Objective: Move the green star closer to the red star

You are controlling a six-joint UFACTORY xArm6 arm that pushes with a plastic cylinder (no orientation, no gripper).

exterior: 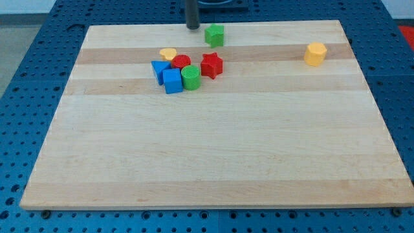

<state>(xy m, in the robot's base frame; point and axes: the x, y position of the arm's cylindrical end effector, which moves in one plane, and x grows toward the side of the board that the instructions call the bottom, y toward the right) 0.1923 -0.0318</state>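
The green star (pixel 215 35) sits near the board's top edge, a little right of centre-left. The red star (pixel 211 65) lies below it, at the right end of a cluster of blocks, with a clear gap between the two. My tip (pixel 193 27) is at the top edge, just left of the green star and slightly above it, a small gap apart.
Left of the red star are a red round block (pixel 181 62), a green cylinder (pixel 191 77), a yellow flat block (pixel 168 54) and two blue blocks (pixel 172 81) (pixel 159 68). A yellow hexagonal block (pixel 315 54) stands at the top right. The wooden board (pixel 213 149) lies on a blue pegboard.
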